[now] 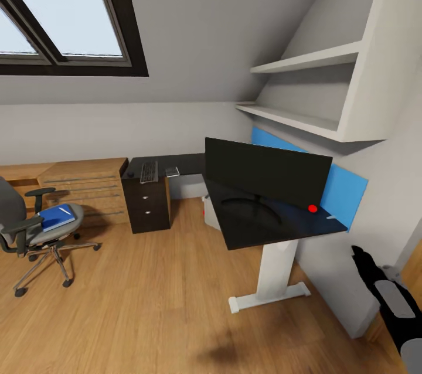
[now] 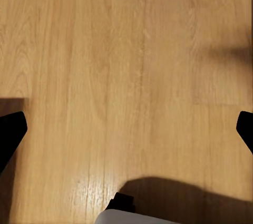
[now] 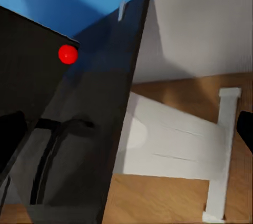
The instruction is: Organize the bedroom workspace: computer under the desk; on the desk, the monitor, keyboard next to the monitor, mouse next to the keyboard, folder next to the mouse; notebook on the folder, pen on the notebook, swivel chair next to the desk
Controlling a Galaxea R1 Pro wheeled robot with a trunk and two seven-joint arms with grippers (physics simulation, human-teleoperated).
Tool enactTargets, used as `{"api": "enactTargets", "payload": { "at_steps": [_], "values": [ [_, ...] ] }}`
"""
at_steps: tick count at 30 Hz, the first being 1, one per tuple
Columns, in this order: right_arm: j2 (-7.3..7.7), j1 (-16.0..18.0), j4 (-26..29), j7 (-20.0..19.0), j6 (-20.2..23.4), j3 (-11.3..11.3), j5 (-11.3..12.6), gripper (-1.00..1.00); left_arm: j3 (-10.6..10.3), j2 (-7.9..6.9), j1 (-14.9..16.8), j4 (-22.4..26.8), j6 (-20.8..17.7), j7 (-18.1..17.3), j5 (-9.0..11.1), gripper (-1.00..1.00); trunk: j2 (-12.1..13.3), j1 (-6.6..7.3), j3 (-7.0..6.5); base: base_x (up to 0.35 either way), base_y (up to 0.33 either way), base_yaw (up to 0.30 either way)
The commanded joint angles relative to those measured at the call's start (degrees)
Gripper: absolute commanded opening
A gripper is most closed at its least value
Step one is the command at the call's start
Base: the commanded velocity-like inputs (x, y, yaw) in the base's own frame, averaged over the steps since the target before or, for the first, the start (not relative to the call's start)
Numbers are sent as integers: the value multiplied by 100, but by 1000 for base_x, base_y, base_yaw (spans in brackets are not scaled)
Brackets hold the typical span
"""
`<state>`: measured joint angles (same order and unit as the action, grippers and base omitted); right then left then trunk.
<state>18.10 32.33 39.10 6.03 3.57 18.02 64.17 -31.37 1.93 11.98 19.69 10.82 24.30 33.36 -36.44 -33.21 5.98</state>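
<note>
Approach stage: both grippers' jaws spread, empty; folder on chair far off, seemingly unobstructed, so near it squarely.

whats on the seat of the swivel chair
A blue folder lies on the swivel chair seat, with a thin whitish pen on top. Whatever the folder covers cannot be seen.

Blue folder – on swivel chair
</note>
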Motion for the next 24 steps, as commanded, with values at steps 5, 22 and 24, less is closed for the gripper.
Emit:
{"api": "enactTargets", "payload": {
  "at_steps": [5,22,24],
  "values": [
    [4,72,221,12,193,107,980,100,-65,6,7,0,33,25,43,100,-9,-2,11,50,0,0],
    [-306,173,573,-86,450,2,1475,100,5,141,7,-37,43,18,32,100,-9,-2,11,148,0,0],
    [-261,178,638,-77,473,0,1462,100,8,186,7,-77,43,22,24,100,-9,-2,11,0,0,0]
  ]
}}
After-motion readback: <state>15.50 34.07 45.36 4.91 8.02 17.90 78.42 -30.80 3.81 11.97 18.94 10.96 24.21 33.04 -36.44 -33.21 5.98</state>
